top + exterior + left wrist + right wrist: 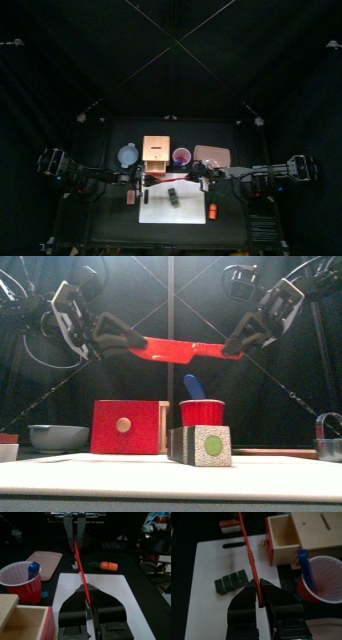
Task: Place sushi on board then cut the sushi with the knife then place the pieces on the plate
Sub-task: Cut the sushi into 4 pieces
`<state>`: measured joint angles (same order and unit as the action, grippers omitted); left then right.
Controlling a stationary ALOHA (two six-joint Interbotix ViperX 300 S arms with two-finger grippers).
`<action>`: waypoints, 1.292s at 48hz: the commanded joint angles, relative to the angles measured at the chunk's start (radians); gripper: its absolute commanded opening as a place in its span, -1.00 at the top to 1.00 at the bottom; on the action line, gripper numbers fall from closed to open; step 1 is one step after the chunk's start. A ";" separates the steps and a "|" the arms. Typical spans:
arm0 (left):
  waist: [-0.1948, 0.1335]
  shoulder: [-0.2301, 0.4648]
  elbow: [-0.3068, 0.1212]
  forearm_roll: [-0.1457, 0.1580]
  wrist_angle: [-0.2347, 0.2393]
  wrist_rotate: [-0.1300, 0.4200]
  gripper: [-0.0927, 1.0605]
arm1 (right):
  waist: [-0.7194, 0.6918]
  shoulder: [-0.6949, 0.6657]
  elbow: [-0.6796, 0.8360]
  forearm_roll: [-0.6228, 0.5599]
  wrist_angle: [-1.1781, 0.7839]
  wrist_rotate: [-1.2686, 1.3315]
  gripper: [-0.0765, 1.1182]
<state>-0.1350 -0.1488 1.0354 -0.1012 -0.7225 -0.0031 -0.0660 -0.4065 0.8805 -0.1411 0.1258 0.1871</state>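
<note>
Above the board, a red knife is clamped by its ends in left gripper and right gripper. It is judged light, thin, probably stiff, and best gripped by the handle. Sushi is set on the board.

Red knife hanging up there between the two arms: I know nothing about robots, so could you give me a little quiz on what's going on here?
1. True or false: the left gripper and the right gripper both grip the red toy knife at once, above the table.
2. The sushi roll lies: A on the white cutting board; B on the pink tray; C in the blue-grey bowl.
3. Fill in: the second knife, standing in the red cup, is ___ in colour.
Key: 1 true; 2 A; 3 blue.
</note>
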 commanded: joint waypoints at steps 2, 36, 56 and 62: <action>-0.071 0.055 -0.014 0.005 -0.003 0.006 0.29 | 0.009 0.028 0.034 0.000 -0.006 0.011 0.26; -0.247 0.416 -0.146 -0.414 -0.290 0.284 0.29 | 0.029 0.164 0.212 -0.072 -0.540 -0.005 0.27; -0.256 0.382 -0.170 -0.440 -0.236 0.282 0.29 | 0.028 0.161 0.224 -0.069 -0.532 0.000 0.27; -0.255 0.379 -0.176 -0.440 -0.198 0.284 0.29 | 0.031 0.163 0.225 -0.066 -0.532 -0.002 0.27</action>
<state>-0.3712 0.2592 0.8928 -0.5476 -0.9327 0.2761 -0.0230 -0.2286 1.1183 -0.2178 -0.4019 0.1810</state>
